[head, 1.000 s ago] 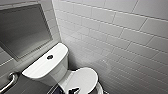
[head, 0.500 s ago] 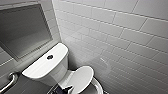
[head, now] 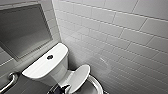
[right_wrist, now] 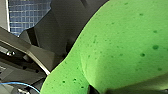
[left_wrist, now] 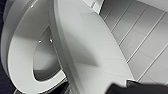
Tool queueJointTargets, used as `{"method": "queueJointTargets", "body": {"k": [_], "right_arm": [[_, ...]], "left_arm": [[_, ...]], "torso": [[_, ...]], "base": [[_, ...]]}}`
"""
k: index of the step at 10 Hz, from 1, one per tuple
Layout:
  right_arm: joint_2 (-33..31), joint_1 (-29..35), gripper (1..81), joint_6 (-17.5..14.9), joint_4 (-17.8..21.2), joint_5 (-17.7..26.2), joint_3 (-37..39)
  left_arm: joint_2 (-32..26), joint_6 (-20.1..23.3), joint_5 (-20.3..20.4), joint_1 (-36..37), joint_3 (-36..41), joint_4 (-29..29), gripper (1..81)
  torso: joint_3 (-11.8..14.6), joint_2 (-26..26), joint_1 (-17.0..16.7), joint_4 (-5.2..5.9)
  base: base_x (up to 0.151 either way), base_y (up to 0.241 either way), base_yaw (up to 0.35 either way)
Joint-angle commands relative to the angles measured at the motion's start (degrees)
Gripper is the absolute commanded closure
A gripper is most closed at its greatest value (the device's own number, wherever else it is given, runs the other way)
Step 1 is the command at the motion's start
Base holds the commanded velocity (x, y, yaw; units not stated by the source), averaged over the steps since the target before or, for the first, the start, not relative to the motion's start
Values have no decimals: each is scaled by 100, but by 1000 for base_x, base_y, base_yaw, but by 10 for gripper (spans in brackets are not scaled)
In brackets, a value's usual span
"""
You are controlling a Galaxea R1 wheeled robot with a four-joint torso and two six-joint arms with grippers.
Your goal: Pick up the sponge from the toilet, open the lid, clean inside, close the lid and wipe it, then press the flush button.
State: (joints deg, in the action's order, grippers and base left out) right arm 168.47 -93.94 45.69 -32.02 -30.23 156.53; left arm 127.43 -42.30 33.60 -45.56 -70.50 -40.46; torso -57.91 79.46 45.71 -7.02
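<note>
**Lid half up — ease it back to the tank**

The sponge (right_wrist: 120, 45), bright green, porous and soft, bulges in the pinch of the right gripper (right_wrist: 105, 90). In the head view the lid (head: 78, 75) — a smooth, glossy white oval — stands tilted at 6 o'clock over the seat (left_wrist: 18, 62). The left gripper (head: 62, 88) sits at its lower edge, and I cannot tell how its jaws stand. I judge a slow push at the rim best, toward the tank (head: 45, 67) of the toilet at 8 o'clock, since slick plastic may slip.

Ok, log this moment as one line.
lid: partly raised, tilted over bowl | sponge: green, close at right wrist | flush button: on tank top, untouched
</note>
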Motion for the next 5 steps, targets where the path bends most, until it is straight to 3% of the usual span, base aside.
{"method": "queueJointTargets", "body": {"k": [1,5], "right_arm": [[-75,-156,811,10,-94,290,43],[-31,-191,811,10,-102,299,43]], "left_arm": [[-375,-470,253,815,-156,600,10],[-727,-1263,244,1026,-676,943,10]], "torso": [[0,0,0,0],[0,0,0,0]], "base": [[0,0,0],[0,0,0]]}}
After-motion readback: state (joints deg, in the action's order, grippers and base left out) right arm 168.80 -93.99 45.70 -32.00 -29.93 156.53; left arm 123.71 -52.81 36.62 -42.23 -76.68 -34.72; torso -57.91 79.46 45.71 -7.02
